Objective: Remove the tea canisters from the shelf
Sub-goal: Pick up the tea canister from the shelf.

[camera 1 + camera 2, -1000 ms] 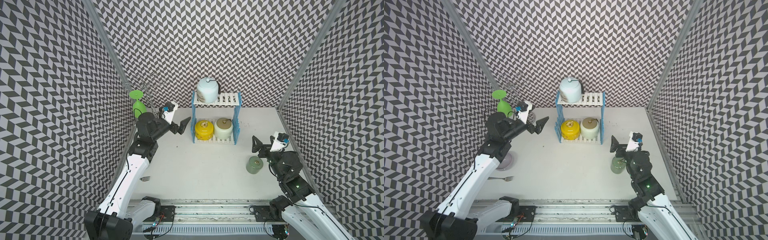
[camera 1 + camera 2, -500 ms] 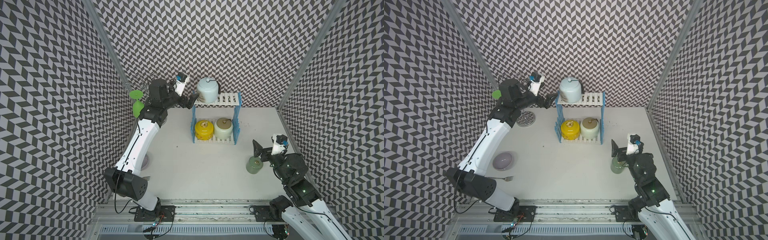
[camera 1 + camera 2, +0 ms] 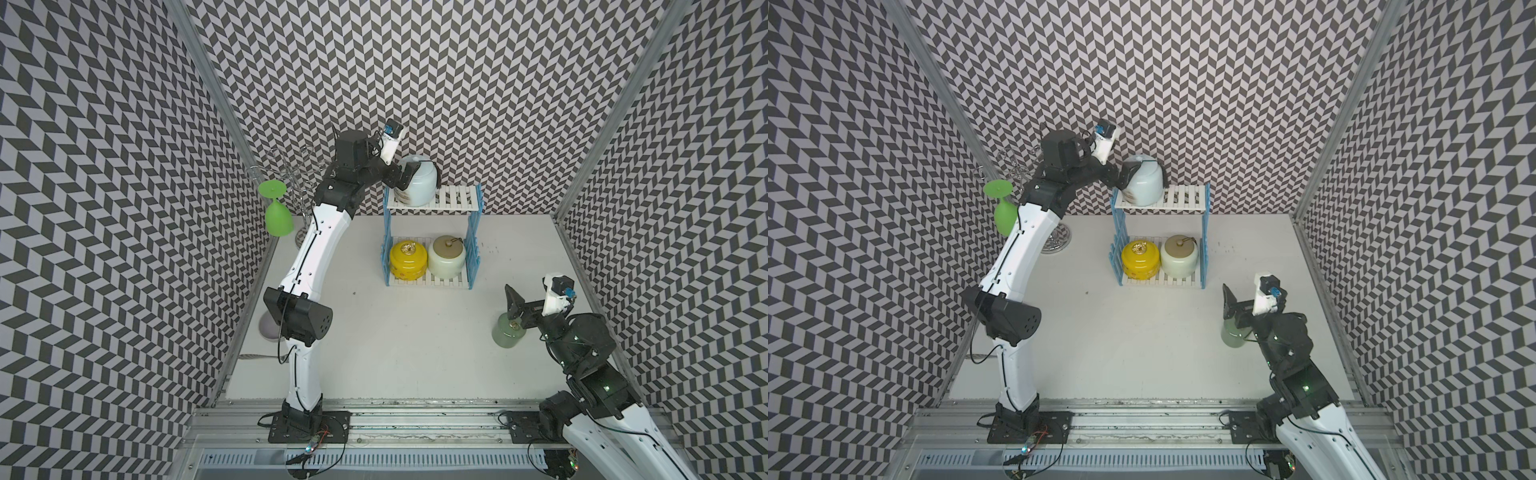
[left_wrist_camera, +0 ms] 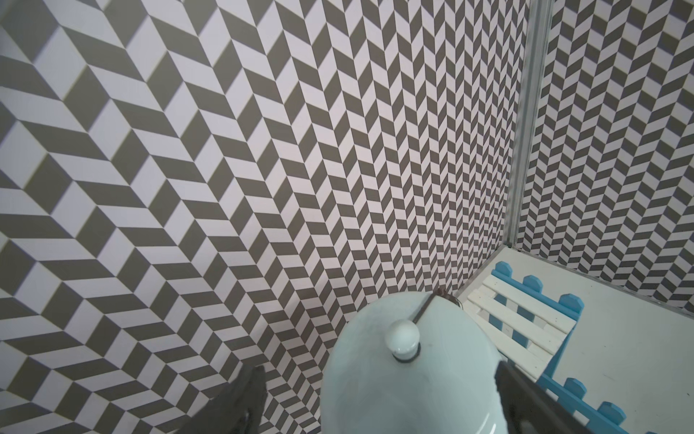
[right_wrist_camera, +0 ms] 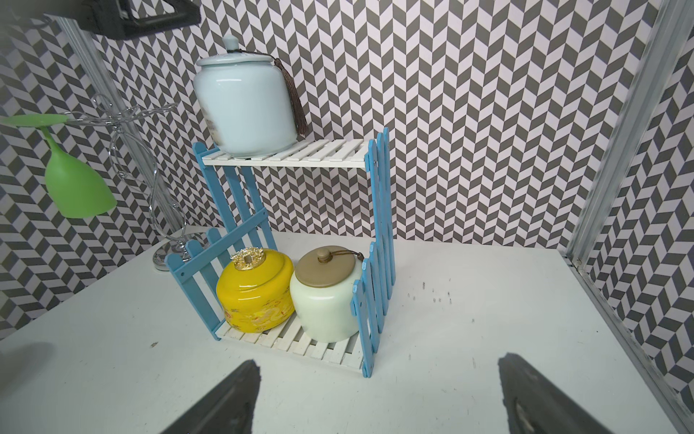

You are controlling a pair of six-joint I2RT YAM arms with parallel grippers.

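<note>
The shelf (image 3: pixel 455 197) (image 5: pixel 323 154) stands at the back of the table. A pale blue tea canister (image 3: pixel 419 187) (image 3: pixel 1144 183) (image 5: pixel 244 109) with a brown tassel sits on the left end of its top tier. My left gripper (image 3: pixel 415 178) (image 4: pixel 379 372) is open and straddles this canister (image 4: pixel 409 375); one finger is apart from it, the other at its edge. On the bottom tier are the yellow canister (image 3: pixel 408 260) (image 5: pixel 255 297) and the cream canister (image 3: pixel 446 262) (image 5: pixel 325 304). The sage green canister (image 3: pixel 506 336) stands on the table at the right. My right gripper (image 3: pixel 513 305) (image 5: pixel 378 364) hovers open and empty above it.
A green goblet (image 3: pixel 277 216) hangs upside down from a chrome wire stand (image 3: pixel 297 174) at the back left, close to my left arm. A lilac bowl (image 3: pixel 266 330) and a fork (image 3: pixel 253 357) lie by the left wall. Patterned walls enclose three sides.
My left arm rose a little and moved across to the top tier and brought its open jaws around the pale blue canister. My right arm drew back slightly near the sage canister.
</note>
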